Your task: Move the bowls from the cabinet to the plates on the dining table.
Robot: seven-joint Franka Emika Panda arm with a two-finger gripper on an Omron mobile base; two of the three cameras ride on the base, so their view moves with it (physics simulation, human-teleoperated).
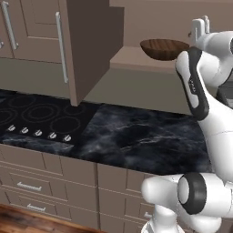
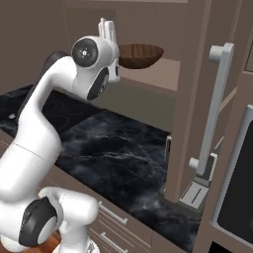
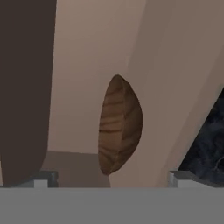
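Hanging wide apart, the gripper (image 3: 109, 179) grasps nothing, its fingertips (image 3: 43, 179) low in the hand view short of the wooden bowl (image 3: 119, 124). That bowl sits on the open cabinet's shelf (image 1: 136, 59), upper right of the left base view. Below spreads a black marble counter (image 1: 141, 136) with a cooktop (image 1: 36, 116) at left.

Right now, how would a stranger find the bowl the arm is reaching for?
Look above the black marble counter beside the cooktop, into the open taupe wall cabinet. On its lower shelf sits the wooden bowl, wide, shallow, dark brown with wood grain, alone there.
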